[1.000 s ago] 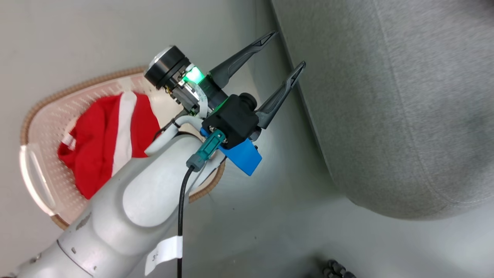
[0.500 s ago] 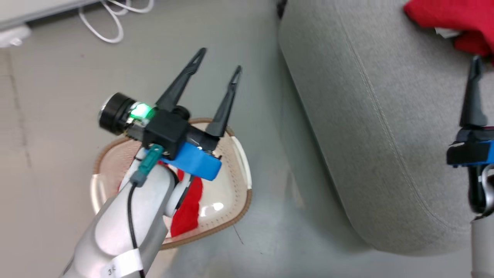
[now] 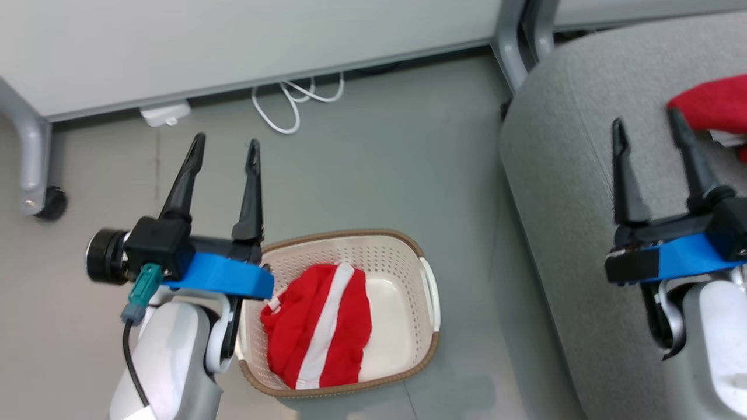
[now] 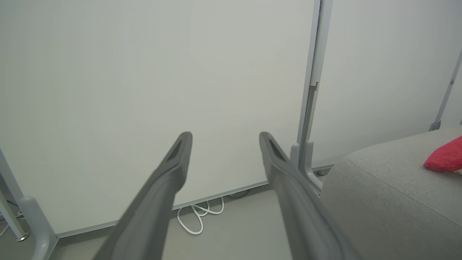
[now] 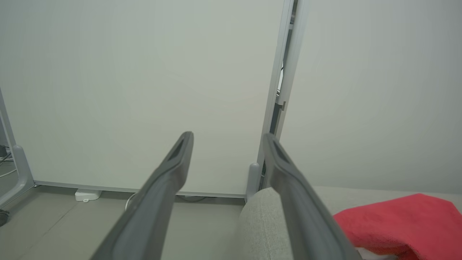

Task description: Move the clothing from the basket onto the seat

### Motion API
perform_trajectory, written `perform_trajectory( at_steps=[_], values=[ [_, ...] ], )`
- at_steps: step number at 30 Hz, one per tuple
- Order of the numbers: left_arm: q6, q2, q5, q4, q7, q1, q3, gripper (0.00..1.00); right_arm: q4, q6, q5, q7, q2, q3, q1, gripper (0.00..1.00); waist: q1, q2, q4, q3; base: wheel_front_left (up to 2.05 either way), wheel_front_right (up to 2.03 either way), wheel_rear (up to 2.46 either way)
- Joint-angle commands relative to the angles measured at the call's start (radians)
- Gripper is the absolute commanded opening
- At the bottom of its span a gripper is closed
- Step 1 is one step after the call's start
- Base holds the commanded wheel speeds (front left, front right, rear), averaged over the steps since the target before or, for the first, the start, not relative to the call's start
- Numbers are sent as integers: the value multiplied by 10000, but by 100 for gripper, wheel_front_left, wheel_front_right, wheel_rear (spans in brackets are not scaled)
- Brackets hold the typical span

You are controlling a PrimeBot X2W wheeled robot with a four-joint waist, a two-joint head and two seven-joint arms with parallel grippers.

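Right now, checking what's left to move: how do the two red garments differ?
The striped garment lies crumpled in the basket; the plain garment lies on the seat. The striped garment shows a broad white stripe; the plain garment looks solid red. Both are bright red soft fabric.

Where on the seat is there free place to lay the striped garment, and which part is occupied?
The seat is bare from its left edge, beside the floor, across to the plain red garment, which takes the far right part. The open right pincer hangs over this bare patch. The striped garment lies in the basket.
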Motion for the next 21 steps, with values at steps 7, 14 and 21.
perform_trajectory(
  at_steps=[7,14,21],
  values=[
    [-301,-371,375,50,-28,1016,957,100,163,1,117,-35,322,295,877,100,2,0,666,-915,0,0,0],
    [-615,-639,627,60,-26,1755,1517,100,268,1,217,-35,587,344,1747,100,2,0,855,-1461,0,0,0],
    [-818,-769,847,38,-27,2343,1813,100,364,1,364,-35,777,184,2470,100,2,0,857,-1808,0,0,0]
  ],
)
